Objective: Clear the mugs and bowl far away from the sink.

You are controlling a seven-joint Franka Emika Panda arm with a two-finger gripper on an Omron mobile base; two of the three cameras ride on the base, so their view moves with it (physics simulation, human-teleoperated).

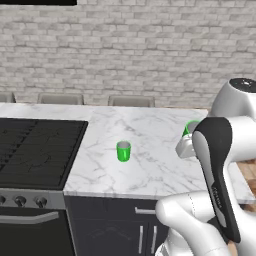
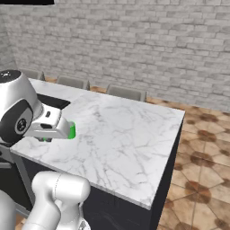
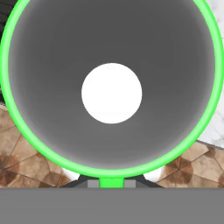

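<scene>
The marble counter (image 1: 150,165) carries one green mug (image 1: 123,151) near its middle, toward the front edge, not yet moved by my judgement. The gripper (image 1: 186,145), fingers nearly closed, grips the second mug (image 3: 112,87) by its handle above the counter's right part. That mug's placement remains.

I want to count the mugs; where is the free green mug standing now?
In the left base view, the free mug stands upright on the marble counter, between the black stove and the gripper.
</scene>
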